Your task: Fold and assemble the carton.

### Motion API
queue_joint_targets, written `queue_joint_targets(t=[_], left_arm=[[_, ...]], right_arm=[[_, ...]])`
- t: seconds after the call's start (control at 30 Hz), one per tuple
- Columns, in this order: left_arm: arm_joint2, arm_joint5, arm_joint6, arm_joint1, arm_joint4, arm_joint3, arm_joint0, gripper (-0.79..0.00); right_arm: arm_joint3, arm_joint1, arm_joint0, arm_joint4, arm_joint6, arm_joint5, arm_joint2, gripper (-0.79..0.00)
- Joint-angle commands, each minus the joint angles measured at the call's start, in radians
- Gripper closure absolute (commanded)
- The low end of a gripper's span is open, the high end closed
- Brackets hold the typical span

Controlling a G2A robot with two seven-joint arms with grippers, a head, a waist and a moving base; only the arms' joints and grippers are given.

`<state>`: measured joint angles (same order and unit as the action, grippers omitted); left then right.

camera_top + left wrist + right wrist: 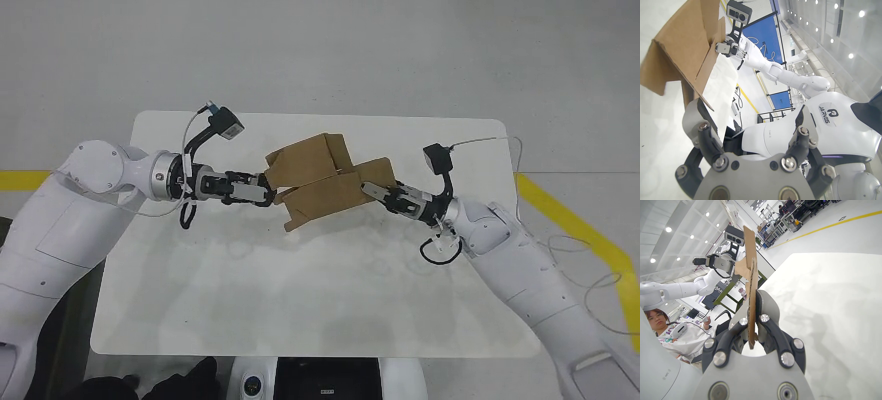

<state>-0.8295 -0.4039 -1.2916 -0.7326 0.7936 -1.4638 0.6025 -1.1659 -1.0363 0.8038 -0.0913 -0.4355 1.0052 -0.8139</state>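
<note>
Carton in right gripper, white table beneath

You will find no readable print on the carton or the counter. Marks on the blue banners behind are too small to read.

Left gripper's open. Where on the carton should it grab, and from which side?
On the carton, likely the free flap beside the left gripper, coming from the end opposite the right gripper, which is shut on the far edge. The flap is thin sheet, its edge toward the gripper, so the open fingers can straddle it.
</note>
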Motion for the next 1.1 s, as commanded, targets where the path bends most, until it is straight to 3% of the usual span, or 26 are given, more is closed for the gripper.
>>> queue_joint_targets(t=[0.0,0.83,0.87,0.9,1.0,1.03,1.07], left_arm=[[-0.009,0.000,0.004,-0.002,-0.003,-0.003,0.003,-0.785],[-0.049,0.056,0.124,-0.042,-0.099,0.057,0.048,-0.785],[-0.051,0.058,0.124,-0.043,-0.104,0.058,0.051,-0.757],[-0.053,0.062,0.126,-0.043,-0.112,0.060,0.052,-0.662],[-0.059,0.072,0.132,-0.046,-0.128,0.067,0.059,-0.511],[-0.061,0.073,0.134,-0.047,-0.131,0.069,0.061,-0.400],[-0.063,0.074,0.134,-0.048,-0.133,0.071,0.063,-0.372]], right_arm=[[-0.003,-0.002,0.002,0.004,-0.002,-0.002,-0.001,0.000],[0.007,-0.032,0.002,0.003,-0.037,0.005,-0.016,0.000],[0.008,-0.033,0.003,0.001,-0.037,0.006,-0.017,0.000],[0.009,-0.034,0.002,0.001,-0.038,0.006,-0.018,0.000],[0.011,-0.037,0.003,0.003,-0.040,0.007,-0.021,0.000],[0.012,-0.038,0.003,0.004,-0.041,0.007,-0.023,0.000],[0.012,-0.038,0.003,0.003,-0.043,0.007,-0.023,0.000]])
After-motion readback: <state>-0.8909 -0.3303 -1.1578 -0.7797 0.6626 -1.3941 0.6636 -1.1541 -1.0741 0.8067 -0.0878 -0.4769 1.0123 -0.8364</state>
